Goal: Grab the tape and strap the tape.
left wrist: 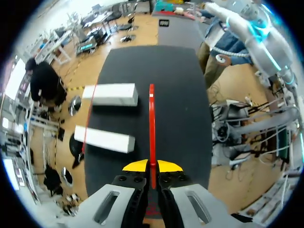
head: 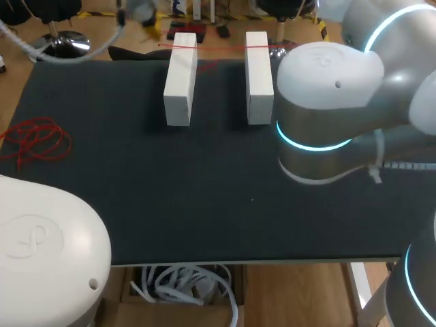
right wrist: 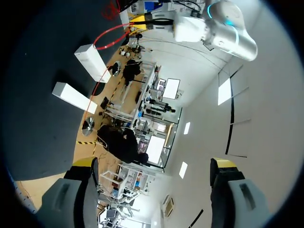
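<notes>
Black table point(head: 204, 204). Two white blocks stand side by side at its 12 o'clock end, long sides parallel with a gap between: left block point(head: 180, 82), right block point(head: 259, 78).

Red tape point(head: 218, 47): one thin taut strand lies across the far ends of both blocks, resting on their top faces. A red tangle point(head: 35, 139) sits on the table at 9 o'clock, near the edge and well apart from the blocks. Cannot tell if it joins the strand.

Left arm point(head: 48, 252): base fills the 7 o'clock corner of the head view. Its gripper is a blur past the far table edge, about 11 o'clock.
- Left wrist view: left gripper point(left wrist: 152, 167) has both yellow tips pressed together on the tape, which is pinched from two sides.
- From the tips the strand runs straight out to the gripper's 12 o'clock, above the table.
- The two blocks lie off at its 10 to 11 o'clock, with a second thin red line across their outer ends.

Right arm point(head: 327, 116): bulky joint over the table at 3 o'clock, just beside the right block in the head view.
- Right gripper point(right wrist: 152, 164): fingers spread wide, nothing between them, aimed about level and away from the table.
- In its wrist view the blocks and a red loop of tape show off at its 10 to 11 o'clock, the loop leading to the other arm's yellow-tipped gripper.
</notes>
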Controlling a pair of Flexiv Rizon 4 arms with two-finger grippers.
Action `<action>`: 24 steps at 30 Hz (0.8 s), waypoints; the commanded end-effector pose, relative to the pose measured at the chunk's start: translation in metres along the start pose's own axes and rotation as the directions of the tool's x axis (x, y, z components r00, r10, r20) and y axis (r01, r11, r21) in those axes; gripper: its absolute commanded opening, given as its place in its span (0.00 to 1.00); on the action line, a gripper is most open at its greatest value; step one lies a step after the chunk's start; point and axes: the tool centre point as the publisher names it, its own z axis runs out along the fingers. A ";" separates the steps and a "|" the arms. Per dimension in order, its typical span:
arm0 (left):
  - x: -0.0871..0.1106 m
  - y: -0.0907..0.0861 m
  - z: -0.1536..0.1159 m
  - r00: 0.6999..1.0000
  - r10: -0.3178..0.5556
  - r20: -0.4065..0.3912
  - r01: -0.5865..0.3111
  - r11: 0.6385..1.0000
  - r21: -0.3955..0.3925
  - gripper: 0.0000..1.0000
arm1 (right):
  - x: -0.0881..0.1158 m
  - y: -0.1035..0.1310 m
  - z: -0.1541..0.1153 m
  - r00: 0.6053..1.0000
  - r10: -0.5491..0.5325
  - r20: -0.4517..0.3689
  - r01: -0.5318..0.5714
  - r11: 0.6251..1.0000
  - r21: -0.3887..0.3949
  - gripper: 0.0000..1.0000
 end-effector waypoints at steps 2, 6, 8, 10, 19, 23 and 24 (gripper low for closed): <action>0.003 0.090 0.037 0.991 -0.133 0.004 0.132 0.979 -0.155 0.00 | -0.003 -0.004 -0.002 1.000 -0.003 -0.007 0.003 1.000 -0.031 1.00; 0.000 0.145 0.057 0.978 -0.207 -0.003 0.201 0.954 -0.223 0.00 | -0.003 -0.004 -0.002 1.000 -0.003 -0.007 0.003 1.000 -0.031 1.00; -0.003 0.168 0.068 0.973 -0.232 -0.005 0.225 0.946 -0.235 0.00 | -0.003 -0.004 -0.002 1.000 -0.003 -0.007 0.003 1.000 -0.031 1.00; -0.005 0.190 0.078 0.964 -0.267 0.000 0.258 0.931 -0.257 0.00 | -0.003 -0.004 -0.002 1.000 -0.003 -0.007 0.003 1.000 -0.031 1.00; -0.008 0.263 0.105 0.919 -0.393 -0.017 0.364 0.868 -0.338 0.00 | -0.003 -0.004 -0.002 1.000 -0.003 -0.007 0.003 1.000 -0.031 1.00; -0.012 0.282 0.109 0.900 -0.435 -0.021 0.390 0.828 -0.404 0.00 | -0.003 -0.004 -0.002 1.000 -0.003 -0.007 0.003 1.000 -0.031 1.00; -0.012 0.287 0.109 0.890 -0.455 -0.017 0.408 0.815 -0.412 0.00 | -0.003 -0.004 -0.002 1.000 -0.003 -0.007 0.003 1.000 -0.031 1.00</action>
